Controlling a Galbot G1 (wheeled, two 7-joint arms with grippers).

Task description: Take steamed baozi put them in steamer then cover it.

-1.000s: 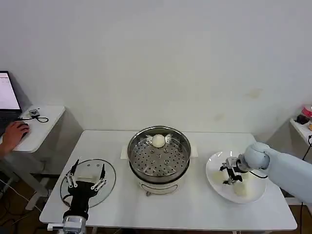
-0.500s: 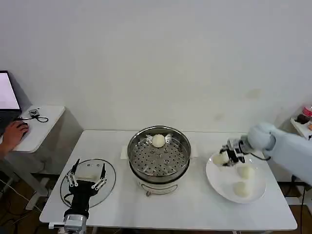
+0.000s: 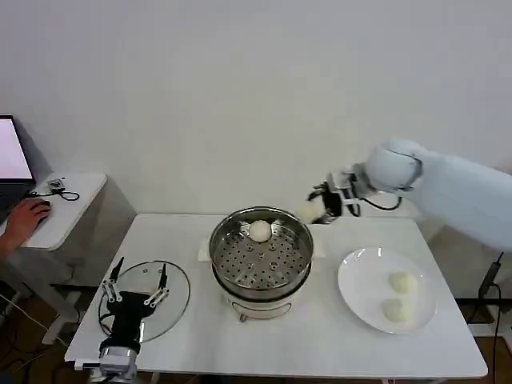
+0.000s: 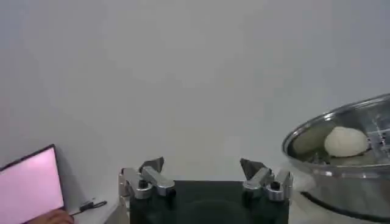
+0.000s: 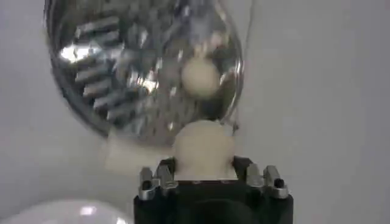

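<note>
My right gripper (image 3: pixel 318 206) is raised above the table just right of the steamer (image 3: pixel 261 254), shut on a cream-white baozi (image 5: pixel 203 148). That bun hangs beside the steamer's rim (image 5: pixel 234 73). One baozi (image 3: pixel 260 231) rests at the back of the perforated tray; it also shows as a baozi (image 4: pixel 346 141) in the left wrist view. Two more baozi (image 3: pixel 402 282) (image 3: pixel 393 310) lie on the white plate (image 3: pixel 362 286). The glass cover (image 3: pixel 172 284) lies flat at the front left. My left gripper (image 3: pixel 133 290) hovers over it, open, with nothing between its fingers (image 4: pixel 150 176).
A side desk (image 3: pixel 60 210) stands at the far left with a laptop screen (image 4: pixel 30 189) and a person's hand (image 3: pixel 24 214) on it. Bare white tabletop (image 3: pixel 320 340) stretches in front of the steamer and between it and the plate.
My right gripper has lifted a baozi off the plate and carried it up and left toward the steamer. Two buns stay on the plate. The left gripper has shifted slightly.
</note>
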